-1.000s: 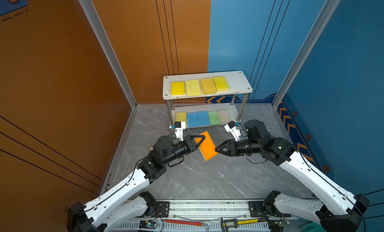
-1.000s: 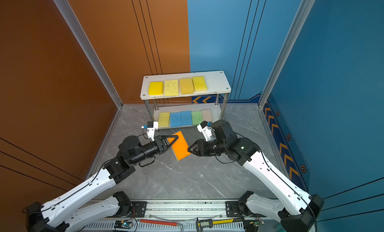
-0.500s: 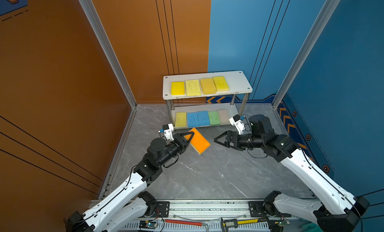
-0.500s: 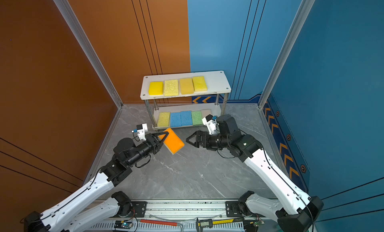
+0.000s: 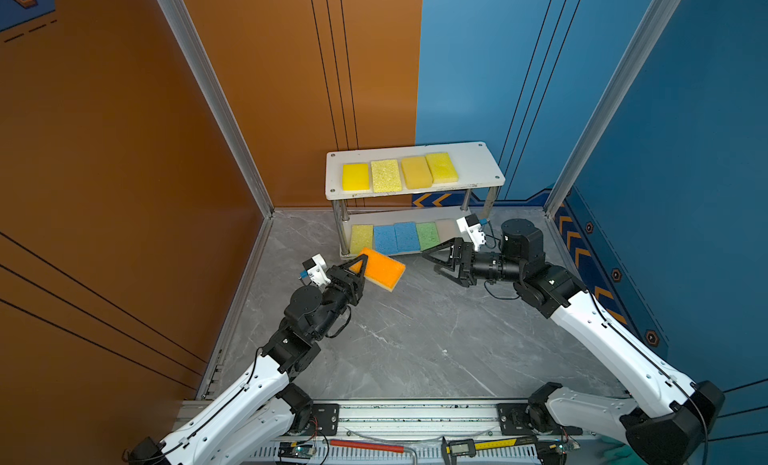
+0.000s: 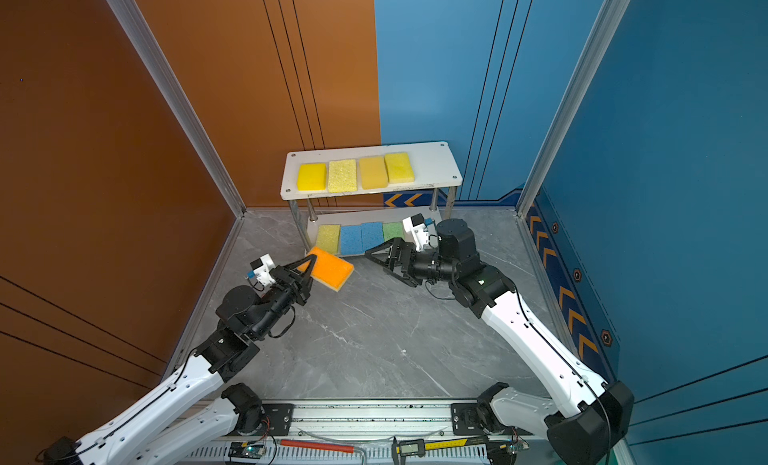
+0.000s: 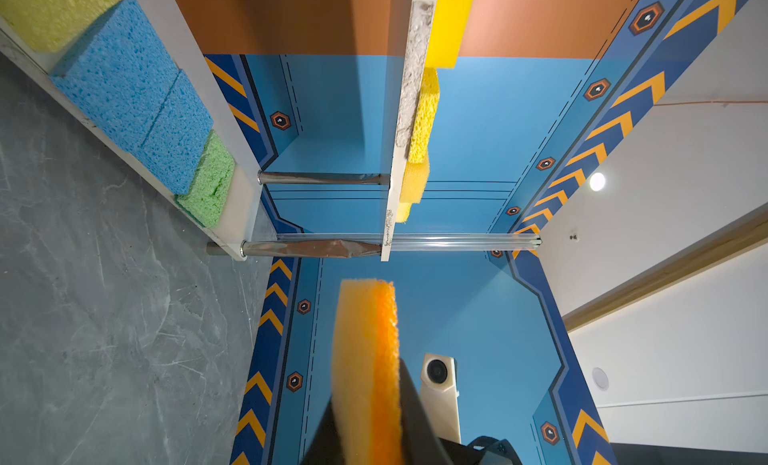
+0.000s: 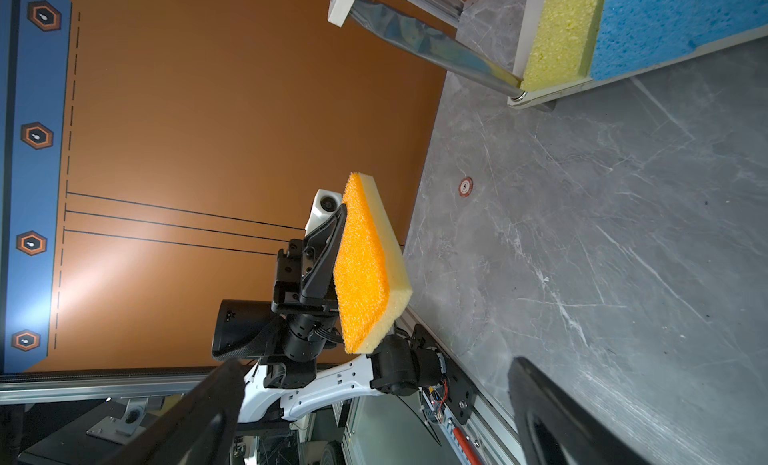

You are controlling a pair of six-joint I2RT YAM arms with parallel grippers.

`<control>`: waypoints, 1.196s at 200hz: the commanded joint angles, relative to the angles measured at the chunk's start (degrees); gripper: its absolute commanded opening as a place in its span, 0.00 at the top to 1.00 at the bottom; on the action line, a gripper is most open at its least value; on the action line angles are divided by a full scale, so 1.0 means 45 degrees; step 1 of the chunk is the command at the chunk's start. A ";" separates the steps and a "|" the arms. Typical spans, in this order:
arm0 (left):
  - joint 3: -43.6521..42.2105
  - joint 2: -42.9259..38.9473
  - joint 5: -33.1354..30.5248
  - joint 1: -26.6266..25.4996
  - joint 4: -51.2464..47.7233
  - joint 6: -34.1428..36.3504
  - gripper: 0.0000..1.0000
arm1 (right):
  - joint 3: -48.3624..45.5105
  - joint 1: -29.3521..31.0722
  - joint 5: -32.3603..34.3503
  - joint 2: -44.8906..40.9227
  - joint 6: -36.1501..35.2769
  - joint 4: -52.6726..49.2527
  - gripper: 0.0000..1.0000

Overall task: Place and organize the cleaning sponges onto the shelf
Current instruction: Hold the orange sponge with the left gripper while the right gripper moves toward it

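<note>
An orange sponge (image 5: 382, 269) with a pale yellow underside hangs above the floor, just in front of the shelf's (image 5: 469, 159) lower left corner. My left gripper (image 5: 360, 267) is shut on one end of it; the left wrist view shows the sponge (image 7: 365, 359) edge-on between the fingers. My right gripper (image 5: 430, 262) stands wide open and empty to the right, facing the orange sponge (image 8: 365, 267) with a gap between. Several yellow sponges (image 5: 399, 174) lie in a row on the top board. Yellow, blue, green and pale sponges (image 5: 395, 237) line the lower board.
An orange wall stands close on the left and a blue wall (image 5: 665, 192) on the right, with aluminium corner posts (image 5: 216, 97). The floor (image 5: 415, 338) is grey marble. A rail (image 5: 415, 413) with a red tool and a caliper runs along the front.
The right gripper opened, let go of the orange sponge and rose toward the shelf. The left gripper carried the sponge left and toward the shelf's lower board.
</note>
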 commanded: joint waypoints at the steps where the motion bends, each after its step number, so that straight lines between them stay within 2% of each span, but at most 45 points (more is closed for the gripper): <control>1: -0.0135 -0.0141 -0.0830 -0.0192 0.0449 -0.0230 0.84 | -0.0499 0.0005 -0.0547 0.0239 0.1549 0.2429 0.00; 62: -0.0222 -0.0005 -0.0984 -0.0302 0.0828 -0.0316 0.84 | -0.0300 0.0614 -0.0628 0.1181 0.1829 0.3056 0.00; 122: -0.0159 0.0229 -0.0901 -0.0390 0.1041 -0.0337 0.84 | 0.0181 0.1009 -0.0906 0.2309 0.1834 0.3563 0.09; 173: -0.0261 0.0269 -0.0806 -0.0439 0.1070 -0.0372 0.85 | 0.0287 0.1219 -0.0980 0.2899 0.2428 0.4644 0.30; 239: -0.0306 0.0259 -0.0843 -0.0458 0.1070 -0.0416 0.84 | 0.0307 0.1280 -0.1097 0.3042 0.2508 0.4797 0.58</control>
